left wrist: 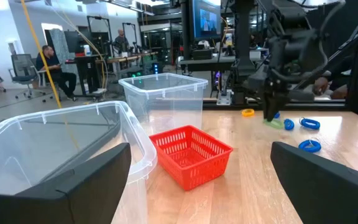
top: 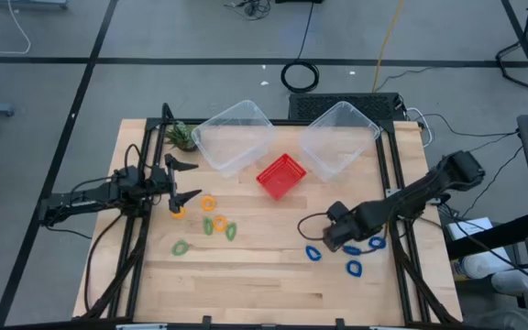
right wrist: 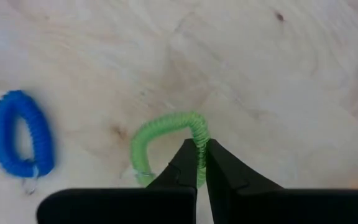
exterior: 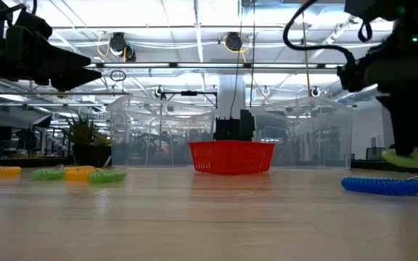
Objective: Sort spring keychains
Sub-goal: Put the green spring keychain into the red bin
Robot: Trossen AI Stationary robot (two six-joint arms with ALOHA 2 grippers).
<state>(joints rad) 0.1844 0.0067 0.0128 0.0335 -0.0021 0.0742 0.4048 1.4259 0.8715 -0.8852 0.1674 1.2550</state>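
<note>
Near the worktop's left edge the left gripper hovers spread wide and empty. Toward the right edge, the right gripper pinches one thin side of a green spring keychain; so slim a bite could slip on lifting. Its long axis appears to run along the fingers.

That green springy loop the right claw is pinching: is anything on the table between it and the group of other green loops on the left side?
Yes, a blue keychain. The right gripper is shut on the green keychain. Between that blue one and the green keychains lies bare table. The red basket sits farther back, off that line. The left gripper hovers open near that group.
</note>
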